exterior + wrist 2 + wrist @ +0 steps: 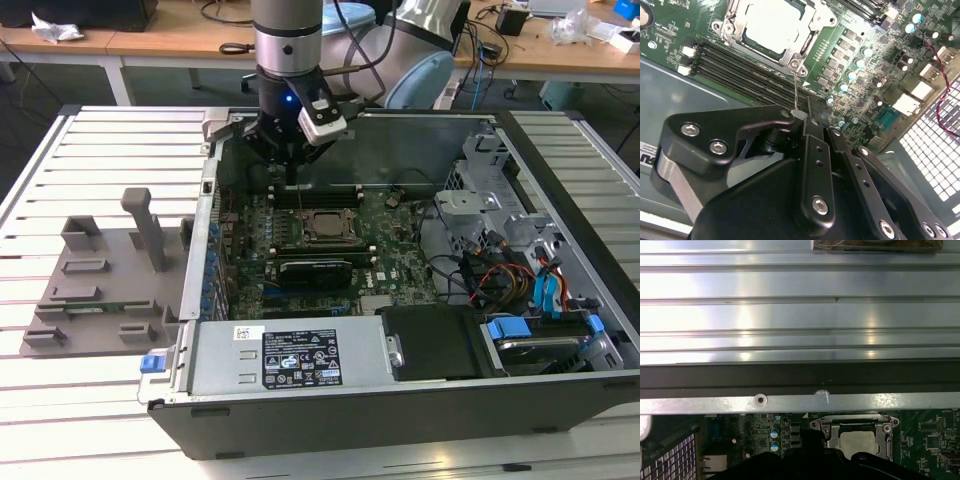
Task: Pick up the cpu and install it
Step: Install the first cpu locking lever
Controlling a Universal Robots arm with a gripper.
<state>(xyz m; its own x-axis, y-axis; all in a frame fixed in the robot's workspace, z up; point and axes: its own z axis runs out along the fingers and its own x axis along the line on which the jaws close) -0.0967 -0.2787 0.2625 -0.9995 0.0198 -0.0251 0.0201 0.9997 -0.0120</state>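
The cpu (pixel 322 226) lies flat in its socket on the green motherboard (pixel 400 260) inside the open computer case, its silvery top showing in both wrist views (pixel 771 22) (pixel 856 439). The metal socket frame (pixel 805 30) surrounds it. My gripper (pixel 292 168) hangs just beyond the socket toward the case's back wall. In the second wrist view its black fingers (pixel 810 145) meet at the tip (pixel 799 116) beside the upper end of a thin metal lever rod (pixel 796 87), which rises from the socket's corner.
A grey plastic fixture (pixel 100 280) sits on the slatted table at the exterior view's left. The case holds a power supply (pixel 300 358), drive cage (pixel 480 215) and loose cables (pixel 500 280). The case wall (pixel 790 402) runs close to the socket.
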